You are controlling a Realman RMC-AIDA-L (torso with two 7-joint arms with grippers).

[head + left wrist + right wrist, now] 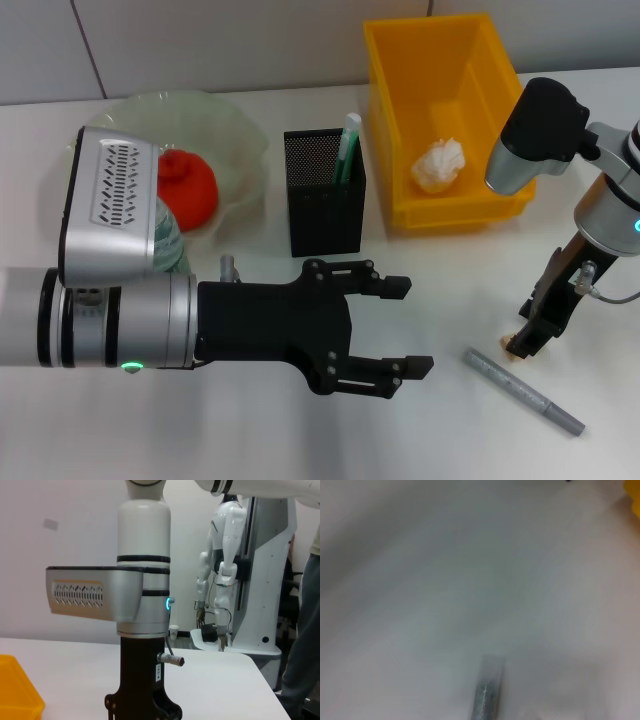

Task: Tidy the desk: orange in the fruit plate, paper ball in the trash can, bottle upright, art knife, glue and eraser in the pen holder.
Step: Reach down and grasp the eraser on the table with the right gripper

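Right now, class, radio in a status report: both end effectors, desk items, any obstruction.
Left end effector open, hovering mid-desk. Right end effector down at small item by art knife. Orange plated, paper ball binned. No obstruction seen.

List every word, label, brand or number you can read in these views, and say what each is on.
No legible text in any view.
Connector label on the right arm's housing: small dark marks, too small to read.
Grey art knife: no readable print.
Pen holder, yellow trash can: no markings.
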